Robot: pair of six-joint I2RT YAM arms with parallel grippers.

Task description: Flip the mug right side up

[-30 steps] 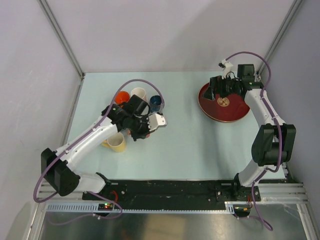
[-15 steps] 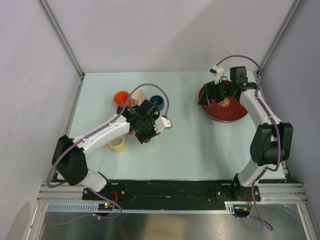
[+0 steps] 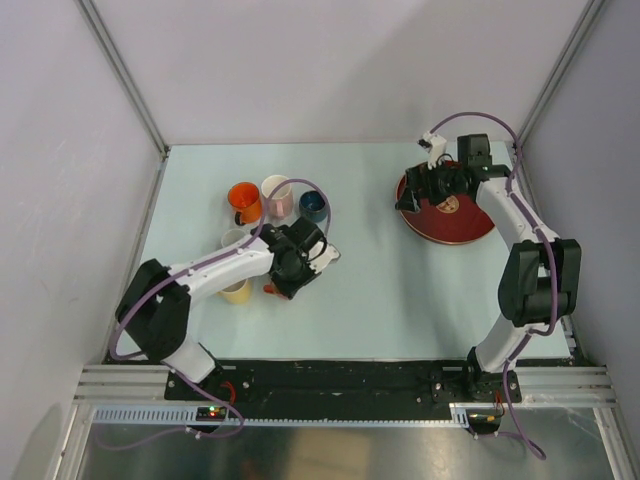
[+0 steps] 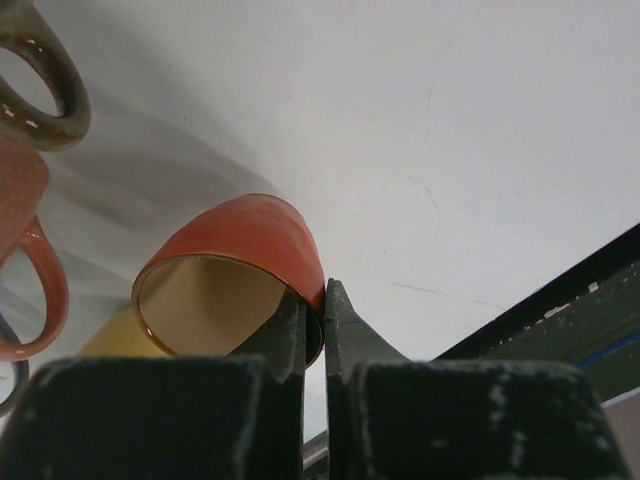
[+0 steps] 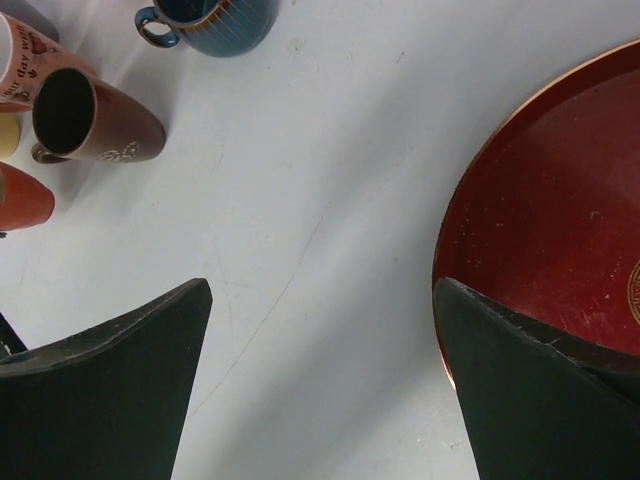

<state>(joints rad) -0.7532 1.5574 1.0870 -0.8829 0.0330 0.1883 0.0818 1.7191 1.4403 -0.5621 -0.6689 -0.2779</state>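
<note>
**Left wrist view: claw pinching the rim of a tipped red-orange mug**

Closest to the lens, the left claw (image 4: 312, 300) has its two dark fingers (image 4: 285, 335) pressed almost together on the rim of the red-orange mug (image 4: 240, 260). One finger is inside the mouth and the other outside. The mug is tipped over, with its cream interior facing the camera and its base pointing away. I cannot tell whether it touches the worktop (image 4: 470, 150). A sliver of a yellow mug (image 4: 105, 340) shows just beside its lower edge, and a brown handle (image 4: 45, 70) curls in at the upper left corner.

From above, this grasp sits left of centre on the worktop, with the claw covering most of the mug. Beyond it, further from the arm bases, three mugs stand upright in a row: an orange mug (image 3: 244, 200), a pale pink mug (image 3: 277, 195) and a blue mug (image 3: 313, 206).

Far to the right, the right claw (image 5: 322, 286) is spread wide with only bare worktop between its fingers. It hovers at the left edge of the dark red plate (image 5: 560, 200), and one finger overlaps the plate's rim in the wrist view.
</note>
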